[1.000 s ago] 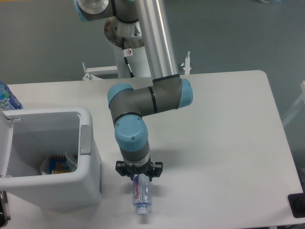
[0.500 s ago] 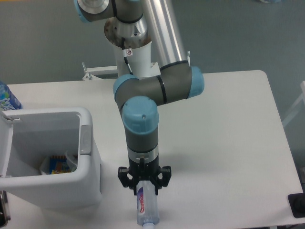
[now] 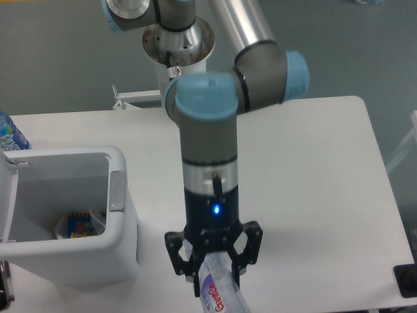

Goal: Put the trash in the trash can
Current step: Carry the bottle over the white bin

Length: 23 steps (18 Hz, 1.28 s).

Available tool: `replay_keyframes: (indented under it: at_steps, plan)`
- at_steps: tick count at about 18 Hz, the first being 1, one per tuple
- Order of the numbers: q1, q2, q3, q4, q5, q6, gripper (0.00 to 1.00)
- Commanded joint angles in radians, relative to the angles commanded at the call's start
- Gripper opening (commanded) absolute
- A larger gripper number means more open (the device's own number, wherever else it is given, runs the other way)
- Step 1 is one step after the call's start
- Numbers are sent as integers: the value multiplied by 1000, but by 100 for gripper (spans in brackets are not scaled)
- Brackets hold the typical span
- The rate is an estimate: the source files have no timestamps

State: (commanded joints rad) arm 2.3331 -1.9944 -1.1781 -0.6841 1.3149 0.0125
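At the far left edge, around 9 o'clock: a clear plastic bottle with a blue label, only partly in frame, standing behind the bin. Just below it, a large white rectangular plastic trash can with rounded rim and a grey tab on its right side, open at the top, resting on the white bench. Inside the can, at the bottom: a small whitish translucent plastic bag with some colourful print showing; finer detail too small to tell.

Toward 6 o'clock, right of the can and apart from it: the black two-finger hand pointing down, with a small blue light lit on the body above it. Fingers clenched around a long clear plastic bottle with a purple label and red letters, gripped near its upper part. Bottle tilted, its lower end running toward the bottom edge of the frame and cut off there; whether it touches the bench, cannot tell.

Above the hand, from the centre toward 12 o'clock: the grey arm with light blue joint caps, wrist section vertical, elbow bending to the right, base column behind the bench.
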Motion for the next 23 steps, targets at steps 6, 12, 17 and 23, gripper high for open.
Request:
replay_keyframes:
  at_steps: [6, 12, 17, 23]
  plan:
    - [-18, 78, -58, 0, -110, -41, 63]
    - [-107, 141, -149, 0, -174, -48, 63]
    - [-195, 129, -190, 0, -174, -45, 63]
    - [-242, 140, -238, 2, -172, -39, 68]
